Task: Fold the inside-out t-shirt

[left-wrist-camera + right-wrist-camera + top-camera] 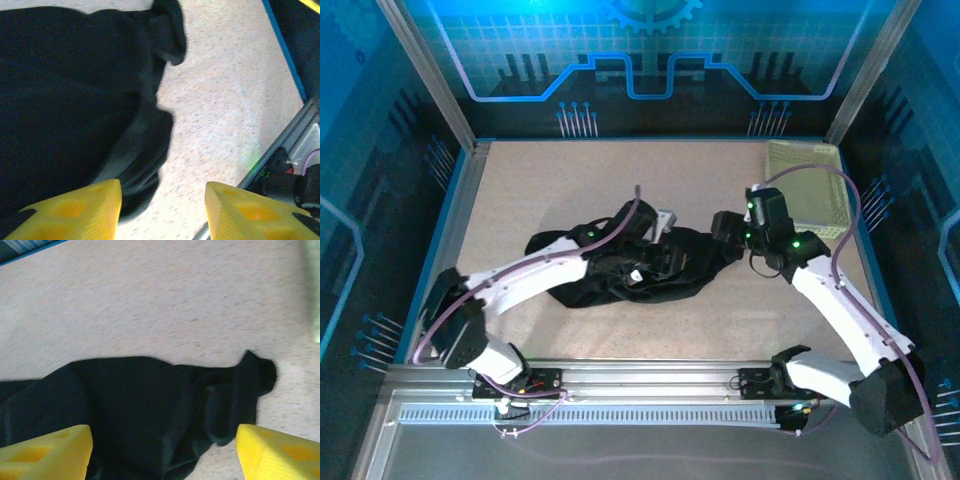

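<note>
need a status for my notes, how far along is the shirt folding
Done: nothing visible; the t-shirt lies crumpled in a heap on the table. In hand: nothing; the left gripper and right gripper are open over the fabric. Remaining: flattening it and every fold.

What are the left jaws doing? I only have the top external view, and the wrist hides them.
Observer: In the left wrist view the left jaws stand apart with nothing clamped between them. The black t-shirt lies rumpled on the table below, and one yellow finger hangs over its edge.
Operator: And the right jaws?
Observer: The right wrist view shows them wide apart too, above the t-shirt's bunched end, with no fabric pinched.
</note>
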### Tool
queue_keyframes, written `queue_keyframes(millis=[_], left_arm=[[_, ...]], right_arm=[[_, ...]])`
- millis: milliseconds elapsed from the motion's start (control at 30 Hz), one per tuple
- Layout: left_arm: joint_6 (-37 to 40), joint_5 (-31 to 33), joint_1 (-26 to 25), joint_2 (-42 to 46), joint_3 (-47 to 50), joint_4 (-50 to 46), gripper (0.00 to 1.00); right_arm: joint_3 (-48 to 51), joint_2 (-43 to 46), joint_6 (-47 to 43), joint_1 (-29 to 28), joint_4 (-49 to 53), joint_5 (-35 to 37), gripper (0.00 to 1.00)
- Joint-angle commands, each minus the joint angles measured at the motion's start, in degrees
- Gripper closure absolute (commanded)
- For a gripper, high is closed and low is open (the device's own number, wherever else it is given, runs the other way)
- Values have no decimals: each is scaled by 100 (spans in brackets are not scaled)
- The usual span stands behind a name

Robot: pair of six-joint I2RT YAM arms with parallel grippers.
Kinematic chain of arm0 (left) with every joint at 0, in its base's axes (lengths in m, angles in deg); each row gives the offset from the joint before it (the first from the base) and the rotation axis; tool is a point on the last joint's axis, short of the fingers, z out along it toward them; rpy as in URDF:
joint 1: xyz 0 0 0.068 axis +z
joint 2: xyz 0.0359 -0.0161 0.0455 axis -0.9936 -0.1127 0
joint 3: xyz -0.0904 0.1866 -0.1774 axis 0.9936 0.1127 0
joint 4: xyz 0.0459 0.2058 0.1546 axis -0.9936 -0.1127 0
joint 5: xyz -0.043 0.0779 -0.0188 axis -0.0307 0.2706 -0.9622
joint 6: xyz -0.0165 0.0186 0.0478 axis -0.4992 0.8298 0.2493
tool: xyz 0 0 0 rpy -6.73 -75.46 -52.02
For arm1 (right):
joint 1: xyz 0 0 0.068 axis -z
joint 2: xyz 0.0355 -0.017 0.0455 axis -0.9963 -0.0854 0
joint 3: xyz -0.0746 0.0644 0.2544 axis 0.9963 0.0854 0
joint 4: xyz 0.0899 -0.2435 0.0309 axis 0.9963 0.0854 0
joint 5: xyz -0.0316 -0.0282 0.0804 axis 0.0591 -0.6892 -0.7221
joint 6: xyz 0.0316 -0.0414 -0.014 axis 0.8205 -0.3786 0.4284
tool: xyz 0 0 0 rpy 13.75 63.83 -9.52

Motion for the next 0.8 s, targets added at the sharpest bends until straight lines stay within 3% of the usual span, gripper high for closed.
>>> queue_keyframes(millis=[0,100,200,333,467,667,767], left_arm=[[-137,645,677,1012,604,-283,48],[-369,1189,1466,1618,1170,-765,38],[-424,1263,2170,1771,1618,-941,32],[-540,866,2728,1338,1972,-689,27],[-516,249,2806,804,2150,51,27],[-478,-480,2803,2,1988,473,33],[-555,-774,2788,-230,2031,690,49]], right_arm=[[208,135,82,-511,-136,-286,22],[226,25,310,-1148,-217,-133,18],[126,-312,568,-1690,-237,14,13],[-14,-1020,959,-2018,-285,-22,9],[-134,-1663,1077,-2084,-569,-294,8],[-375,-2220,976,-1991,-589,-106,27],[-392,-2425,881,-1747,-639,-320,47]])
